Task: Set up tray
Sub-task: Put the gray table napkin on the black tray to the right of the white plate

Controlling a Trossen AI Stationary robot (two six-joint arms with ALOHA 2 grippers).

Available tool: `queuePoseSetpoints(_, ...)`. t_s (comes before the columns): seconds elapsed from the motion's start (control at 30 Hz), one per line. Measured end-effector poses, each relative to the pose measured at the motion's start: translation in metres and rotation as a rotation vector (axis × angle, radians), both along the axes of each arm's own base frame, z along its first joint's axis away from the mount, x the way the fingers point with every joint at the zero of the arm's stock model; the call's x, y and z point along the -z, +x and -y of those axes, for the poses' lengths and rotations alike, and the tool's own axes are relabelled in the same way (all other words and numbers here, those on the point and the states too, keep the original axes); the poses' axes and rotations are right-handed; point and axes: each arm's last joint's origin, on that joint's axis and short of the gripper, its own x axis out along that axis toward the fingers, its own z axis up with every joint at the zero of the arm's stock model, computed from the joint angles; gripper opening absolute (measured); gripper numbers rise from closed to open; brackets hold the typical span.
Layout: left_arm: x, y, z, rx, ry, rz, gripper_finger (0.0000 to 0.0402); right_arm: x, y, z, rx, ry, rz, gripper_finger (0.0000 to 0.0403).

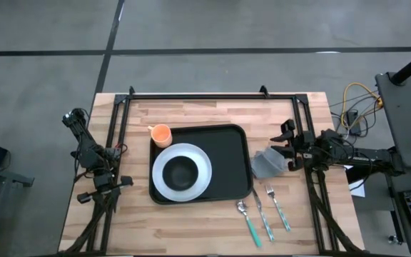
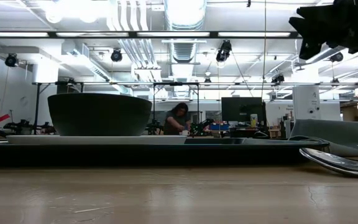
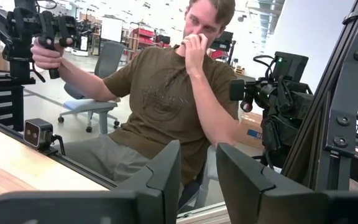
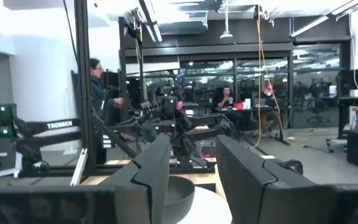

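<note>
Closest to the low camera, a spoon [image 2: 335,161] is lying on the wooden table [image 1: 191,228], next to a knife [image 1: 262,215] and a fork [image 1: 277,208] near the front edge. Just past them the black tray [image 1: 230,160] is sitting mid-table, carrying a white plate [image 1: 200,171] with a dark bowl [image 1: 181,171] on it. An orange cup [image 1: 161,133] is standing at the tray's far left corner, and a grey napkin [image 1: 267,163] is lying just beside its right rim. The right gripper [image 1: 288,148] is hovering over the napkin's right side, fingers [image 4: 145,171] spread, holding nothing. The left gripper [image 3: 197,177] is waiting above the table's left side, fingers apart too, pointing at a person [image 3: 173,93] sitting beyond the table.
</note>
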Motion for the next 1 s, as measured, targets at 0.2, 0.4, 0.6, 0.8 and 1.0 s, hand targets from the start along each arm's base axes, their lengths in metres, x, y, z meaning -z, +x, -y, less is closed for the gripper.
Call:
queuePoseSetpoints(0.2, 0.000, 0.000, 0.000, 0.000, 0.000, 0.000, 0.0085, -0.013, 0.000, 0.000, 0.001, 0.018, -0.108, 0.0118)
queuePoseSetpoints(0.4, 0.000, 0.000, 0.000, 0.000, 0.000, 0.000, 0.0085, -0.033, -0.010, 0.001, 0.080, 0.151, -0.468, 0.0118)
queuePoseSetpoints(0.6, 0.000, 0.000, 0.000, 0.000, 0.000, 0.000, 0.0085, -0.058, -0.015, 0.004, 0.240, 0.272, -0.633, 0.0118)
queuePoseSetpoints(0.8, 0.000, 0.000, 0.000, 0.000, 0.000, 0.000, 0.0085, -0.064, -0.011, 0.006, 0.320, 0.460, -0.867, 0.0118)
queuePoseSetpoints(1.0, 0.000, 0.000, 0.000, 0.000, 0.000, 0.000, 0.0085, -0.051, 0.003, 0.008, 0.394, 0.569, -1.114, 0.0118)
